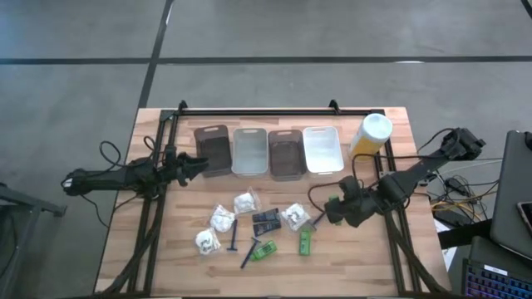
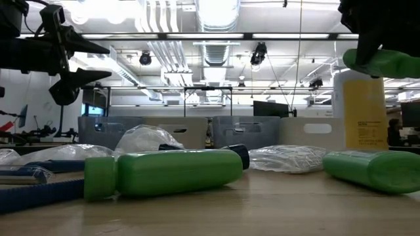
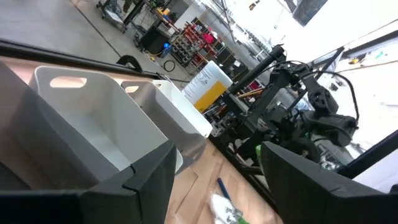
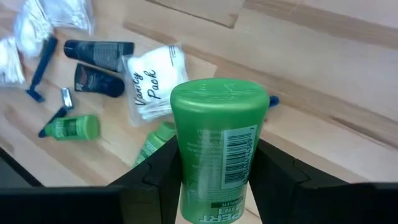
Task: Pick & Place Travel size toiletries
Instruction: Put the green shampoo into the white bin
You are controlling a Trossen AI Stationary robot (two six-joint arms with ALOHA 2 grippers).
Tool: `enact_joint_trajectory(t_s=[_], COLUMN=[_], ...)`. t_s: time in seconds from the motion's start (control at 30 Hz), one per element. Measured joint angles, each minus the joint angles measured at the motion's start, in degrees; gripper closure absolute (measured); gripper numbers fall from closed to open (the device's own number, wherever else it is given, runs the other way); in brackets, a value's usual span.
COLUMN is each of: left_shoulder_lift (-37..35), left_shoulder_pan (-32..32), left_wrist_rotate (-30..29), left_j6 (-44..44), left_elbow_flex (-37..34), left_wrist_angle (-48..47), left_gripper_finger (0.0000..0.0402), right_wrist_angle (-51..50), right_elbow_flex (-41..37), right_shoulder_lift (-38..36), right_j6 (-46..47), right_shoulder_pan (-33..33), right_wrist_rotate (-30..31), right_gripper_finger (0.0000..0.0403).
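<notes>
**Holding one green bottle aloft, right side**

My right gripper (image 4: 214, 171) clamps a green mini bottle (image 4: 219, 143) by its flat sides, above the wooden table (image 1: 166, 249). Judged light, stiff, slick plastic; a mid-body grip suits it. My left gripper (image 1: 202, 164) waits open by the bins (image 1: 249, 151). Bundles (image 1: 220, 219), razors (image 1: 233, 235) and tubes (image 1: 266, 220) lie scattered below.

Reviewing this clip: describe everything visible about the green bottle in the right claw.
The green bottle is a small bright green plastic bottle with a flat base and a barcode label with fine print on its side. The right claw is shut on it, one dark finger on each side, lifted clear of the wooden table, base pointing away from the wrist. Nothing else touches it.
</notes>
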Motion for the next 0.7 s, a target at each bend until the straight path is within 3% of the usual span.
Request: enact_joint_trajectory(t_s=[0.2, 0.33, 0.57, 0.7], left_shoulder_lift=[-0.01, -0.01, -0.01, -0.01], left_shoulder_pan=[0.01, 0.0, -0.01, 0.0], left_wrist_rotate=[0.01, 0.01, 0.01, 0.01], left_j6=[-1.2, -1.2, -1.2, -1.22], left_elbow_flex=[0.0, 0.0, 0.0, 0.0], left_wrist_angle=[0.0, 0.0, 0.0, 0.0], left_gripper_finger=[0.0163, 0.0163, 0.0163, 0.0163], right_wrist_angle=[2.87, 8.57, 16.91, 17.45], right_elbow_flex=[0.09, 0.26, 0.33, 0.35], right_shoulder_lift=[0.0, -0.02, 0.0, -0.06], right_j6=[1.27, 1.02, -10.15, -18.25], right_shoulder_pan=[-0.46, -4.06, -19.52, -30.37], right_wrist_rotate=[4.3, 7.64, 7.43, 3.94], right_gripper_finger=[0.0256, 0.0256, 0.0253, 0.0255])
